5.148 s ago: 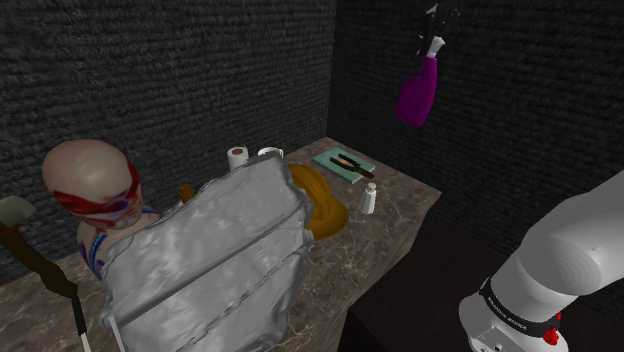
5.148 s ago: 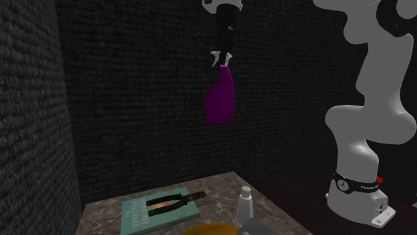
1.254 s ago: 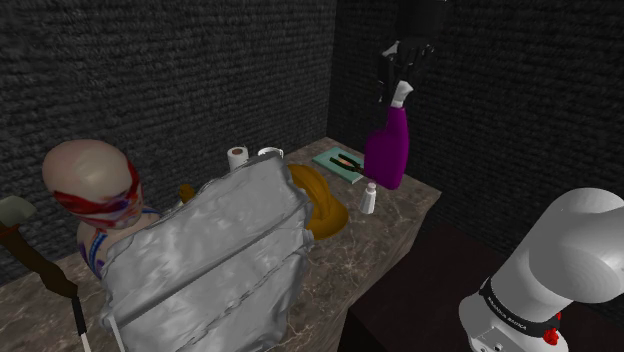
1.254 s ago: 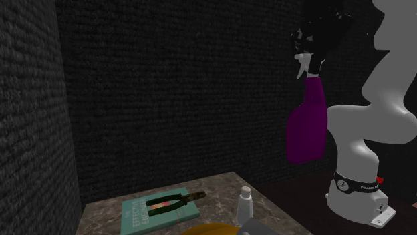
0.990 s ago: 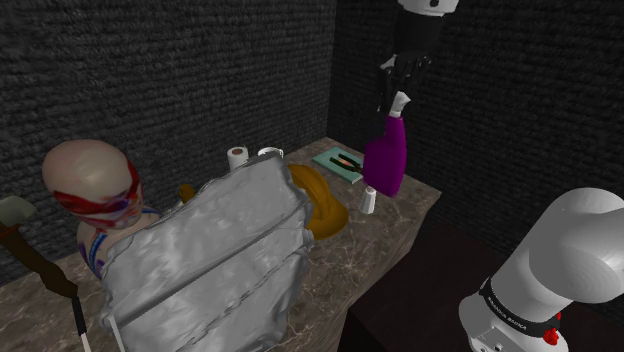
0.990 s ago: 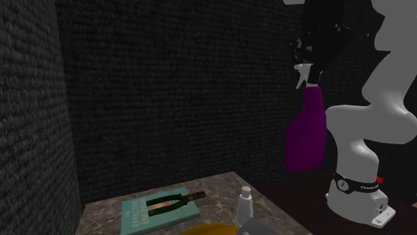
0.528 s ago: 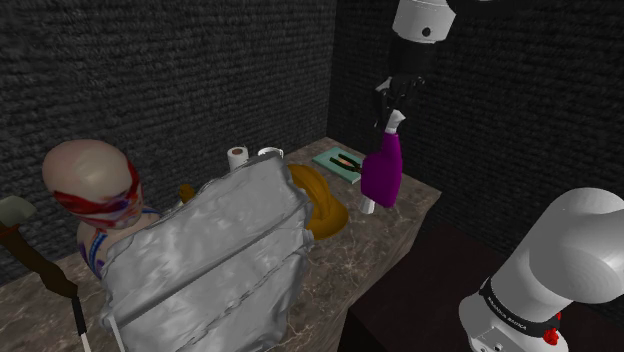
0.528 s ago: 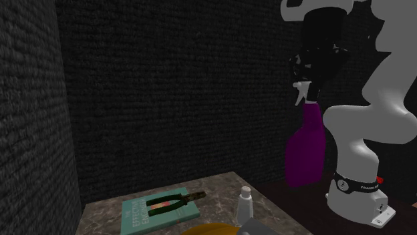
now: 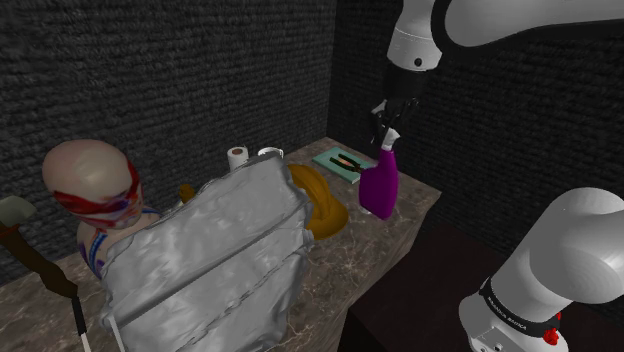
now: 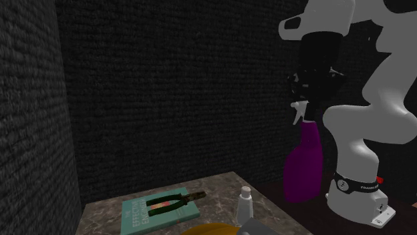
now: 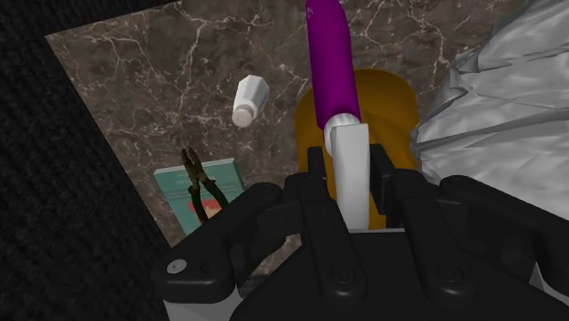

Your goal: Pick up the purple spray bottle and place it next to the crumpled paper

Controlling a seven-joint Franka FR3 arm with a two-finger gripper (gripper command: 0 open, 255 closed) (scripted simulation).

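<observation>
Arm (image 9: 480, 18) arches over the table (image 9: 408, 214), wrist pointing down; gripper (image 9: 386, 128) pinches the white head of the upright purple bottle (image 9: 380, 186).

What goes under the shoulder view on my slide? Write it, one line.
Black tool holding the purple spray bottle by its white head over the marble table, beyond the crumpled grey paper.
</observation>
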